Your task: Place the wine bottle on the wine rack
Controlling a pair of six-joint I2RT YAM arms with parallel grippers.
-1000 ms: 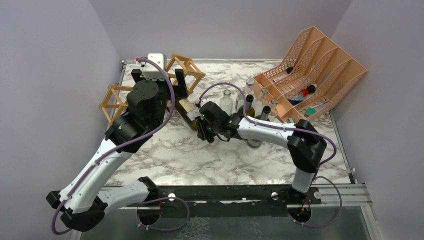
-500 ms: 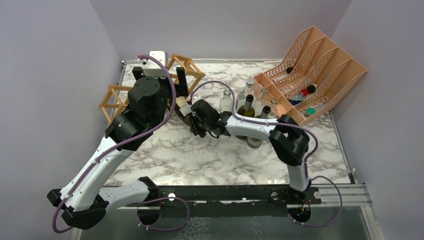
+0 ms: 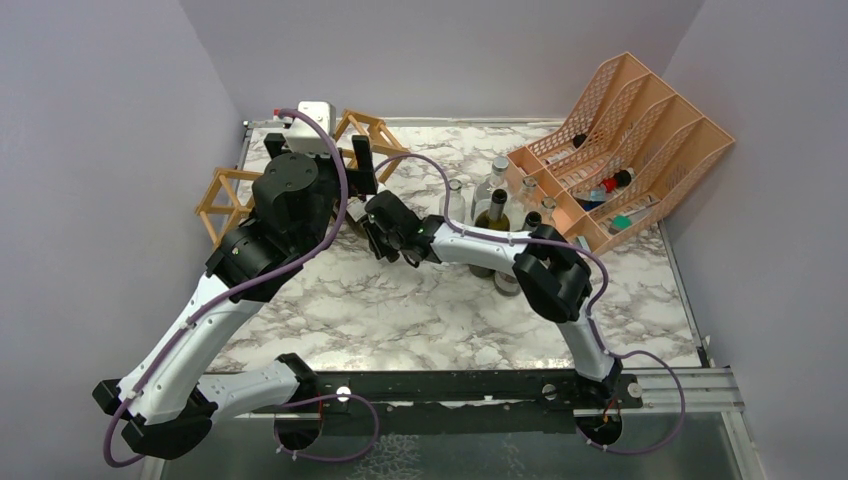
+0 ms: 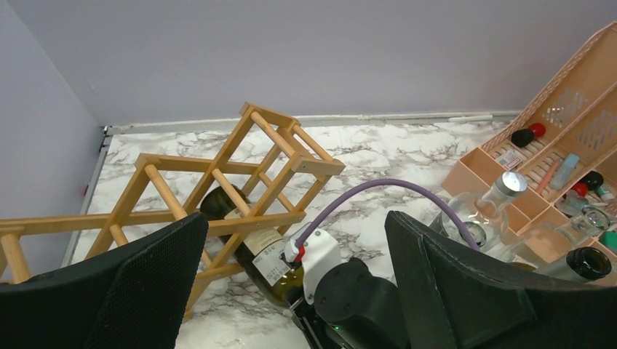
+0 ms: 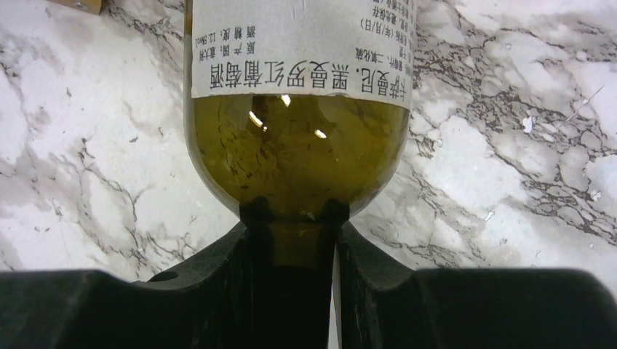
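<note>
Left wrist view: the wine bottle [image 4: 251,247] pokes base-first into the wine rack [image 4: 218,171] at ten o'clock on the table [image 4: 407,156], right tool [image 5: 291,247] clamped on its neck, left tool [image 4: 291,298] gaping; a skewed push could snag a stick and shove the rack.

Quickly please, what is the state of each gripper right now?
Left gripper: open, holding nothing.
Right gripper: closed on the neck of the wine bottle.
</note>
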